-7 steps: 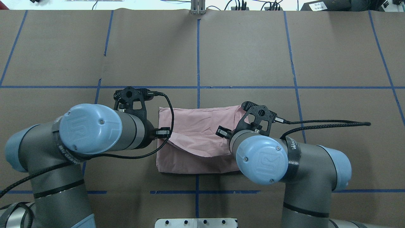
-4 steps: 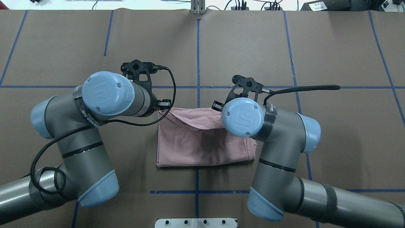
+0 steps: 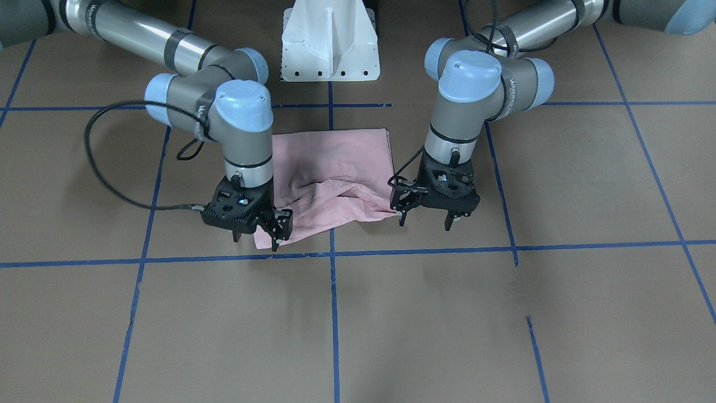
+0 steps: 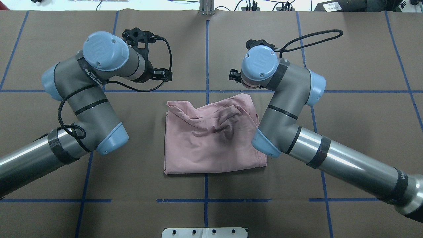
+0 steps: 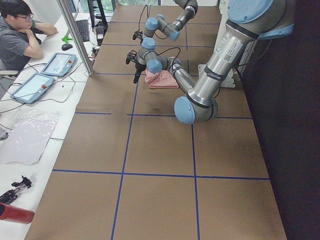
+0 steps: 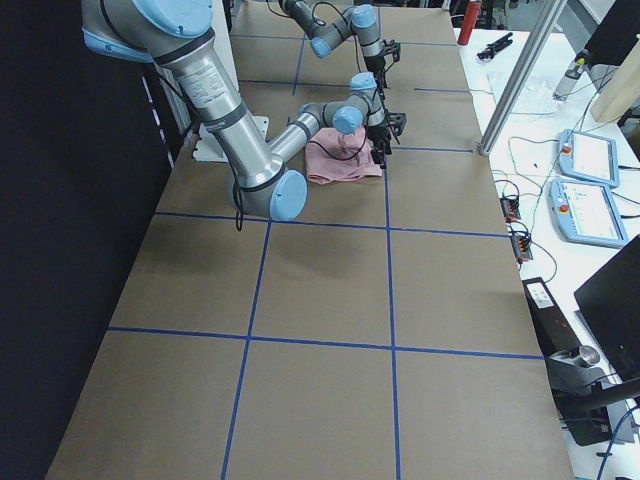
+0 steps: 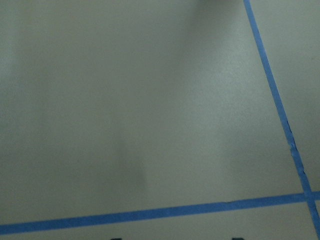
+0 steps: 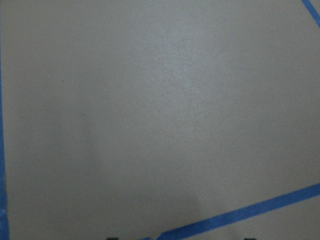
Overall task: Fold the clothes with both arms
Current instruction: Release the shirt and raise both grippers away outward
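While left claw (image 3: pixel 424 224) and right claw (image 3: pixel 255 242) hang spread apart, pink T-shirt (image 3: pixel 335 162) between them, nearer robot

Brown table (image 4: pixel 363 115) with blue tape grid (image 4: pixel 207 49), white pedestal base (image 3: pixel 330 45), seated person (image 5: pixel 15 40), two tablets (image 5: pixel 59 64)

A brown-covered table (image 4: pixel 347 132), marked into squares by blue tape lines (image 4: pixel 307 91). A pink shirt (image 4: pixel 205 152) lies folded near its middle, rumpled along the far edge, across one line.
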